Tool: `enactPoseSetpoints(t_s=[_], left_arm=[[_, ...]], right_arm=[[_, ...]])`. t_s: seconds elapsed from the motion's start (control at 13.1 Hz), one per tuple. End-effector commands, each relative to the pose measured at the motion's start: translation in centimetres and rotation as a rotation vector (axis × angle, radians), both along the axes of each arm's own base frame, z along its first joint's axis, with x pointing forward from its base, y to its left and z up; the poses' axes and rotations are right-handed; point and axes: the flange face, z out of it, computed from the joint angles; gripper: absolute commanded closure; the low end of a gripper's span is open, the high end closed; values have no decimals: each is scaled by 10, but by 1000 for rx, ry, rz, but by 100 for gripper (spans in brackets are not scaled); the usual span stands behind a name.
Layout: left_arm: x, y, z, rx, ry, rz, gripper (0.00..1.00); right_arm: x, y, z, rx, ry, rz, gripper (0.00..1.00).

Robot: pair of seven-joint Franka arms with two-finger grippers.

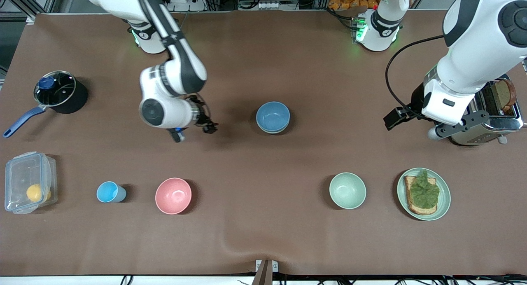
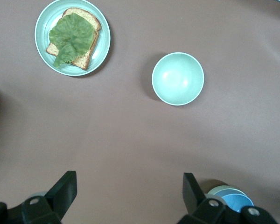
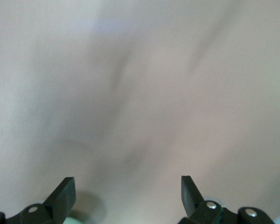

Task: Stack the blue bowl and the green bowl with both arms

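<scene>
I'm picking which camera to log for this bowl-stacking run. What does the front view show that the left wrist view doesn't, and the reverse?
Only the front view shows the pink bowl, light-blue cup, lidded pot, plastic box, toaster and the right hand over bare table.

Only the left wrist view shows a pale green rim under the blue bowl.

Both show that blue bowl sitting in the green bowl, the mint-green bowl and the toast plate.

The blue bowl [image 1: 273, 116] apparently sits nested in the green bowl [image 2: 219, 189], farther from the camera than the mint bowl [image 1: 347, 190].
</scene>
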Motion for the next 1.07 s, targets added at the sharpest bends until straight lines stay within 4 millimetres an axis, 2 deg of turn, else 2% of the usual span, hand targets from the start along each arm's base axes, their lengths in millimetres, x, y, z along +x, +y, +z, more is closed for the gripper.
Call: enactPoseSetpoints(t_s=[0.0,0.15,0.31,0.54,0.61,0.69,1.0], left_arm=[[-10,9,23,5,-14,-8,0],[-8,23,30,21,-13,-18,0],[-8,38,33,36,-1,-87,0],[-10,51,42,46,-16,-145,0],[-12,53,45,49,-19,-159,0],[-13,53,47,50,-19,-174,0],[-10,68,57,40,-24,-205,0]], right_arm=[[23,-51,50,5,58,77,0],[44,-100,84,41,56,119,0],[60,-157,103,117,25,167,0],[67,-232,127,199,-66,259,0],[67,-245,131,174,-76,299,0],[65,-251,145,127,-95,355,0],[54,-251,206,86,-197,466,0]])
